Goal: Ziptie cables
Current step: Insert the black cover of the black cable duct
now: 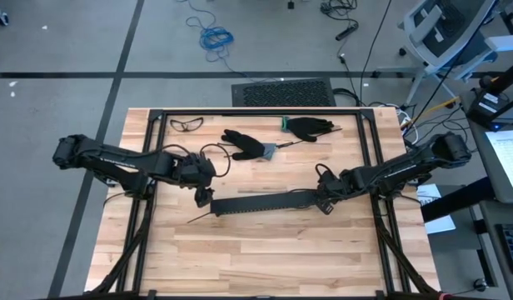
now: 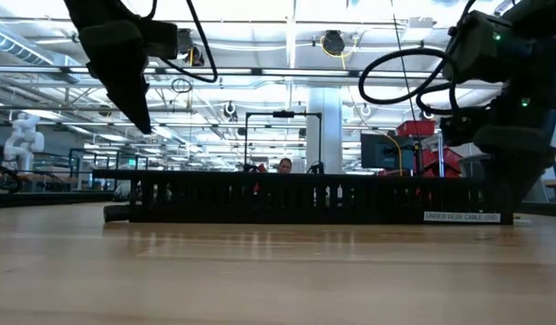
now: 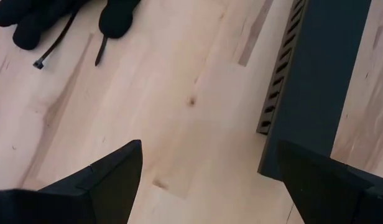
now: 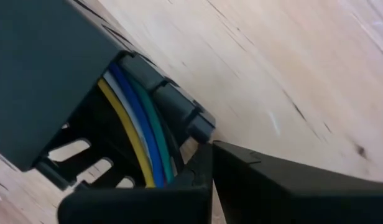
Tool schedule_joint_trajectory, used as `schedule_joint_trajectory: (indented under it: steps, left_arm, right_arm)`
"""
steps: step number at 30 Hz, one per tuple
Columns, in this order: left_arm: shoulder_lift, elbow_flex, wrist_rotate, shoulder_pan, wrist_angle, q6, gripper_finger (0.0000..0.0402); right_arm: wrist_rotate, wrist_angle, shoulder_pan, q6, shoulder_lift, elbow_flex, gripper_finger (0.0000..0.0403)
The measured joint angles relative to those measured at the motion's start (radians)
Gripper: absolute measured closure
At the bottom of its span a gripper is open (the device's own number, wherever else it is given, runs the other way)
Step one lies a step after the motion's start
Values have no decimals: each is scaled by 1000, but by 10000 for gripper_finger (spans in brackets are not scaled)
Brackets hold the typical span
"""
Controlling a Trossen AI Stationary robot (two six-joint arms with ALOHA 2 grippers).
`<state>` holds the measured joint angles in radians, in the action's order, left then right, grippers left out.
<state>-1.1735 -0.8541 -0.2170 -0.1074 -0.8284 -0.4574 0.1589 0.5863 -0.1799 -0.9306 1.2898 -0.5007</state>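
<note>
Right gripper (image 4: 207,165) at the right-hand end of the black slotted strip (image 1: 265,202), jaws clenched tight together with nothing visibly pinched between them. The cables (image 4: 138,134), showing as yellow, white, blue and green strands, lie just ahead of those closed fingertips, running lengthwise inside the open end of the strip; the nearest strands pass right beside the tips, though contact cannot be settled from this close view. The strip serves as the container here: a long slotted duct lying flat on the wooden table (image 1: 265,250), cover on, holding the wire bundle within; from the low view its side slots are dark and its contents hardly show. Left gripper (image 1: 204,197) hangs over the strip's opposite, left-hand end, jaws released and spread wide, holding nothing; the strip's end sits in front of one finger, bare wood fills the gap between the two. Beyond the left jaws, farther across the table, a black glove (image 1: 250,145) lies flat with thin black zip ties (image 3: 55,45) by its fingers, a second black glove (image 1: 311,127) past it, and a pair of safety glasses (image 1: 186,124) near the far edge. On the floor beyond the table, a bright blue coiled cord (image 1: 215,37).
</note>
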Motion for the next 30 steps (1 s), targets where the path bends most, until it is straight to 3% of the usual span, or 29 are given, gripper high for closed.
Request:
schedule_joint_trajectory:
  steps: [7, 14, 23, 30]
  left_arm:
    - [-13, 7, 2, -18, 12, -2, 47]
    - [-18, 134, 136, -87, 7, -48, 47]
    - [-38, 231, 135, -122, 112, -84, 47]
    - [-140, 234, 123, -107, 183, -30, 47]
  right_arm:
    - [-5, 6, 2, -8, 5, -2, 403]
    - [-9, 13, 2, -8, -12, 0, 403]
    - [-8, 13, 2, -8, -11, 0, 403]
    - [-8, 3, 2, -12, -11, 2, 403]
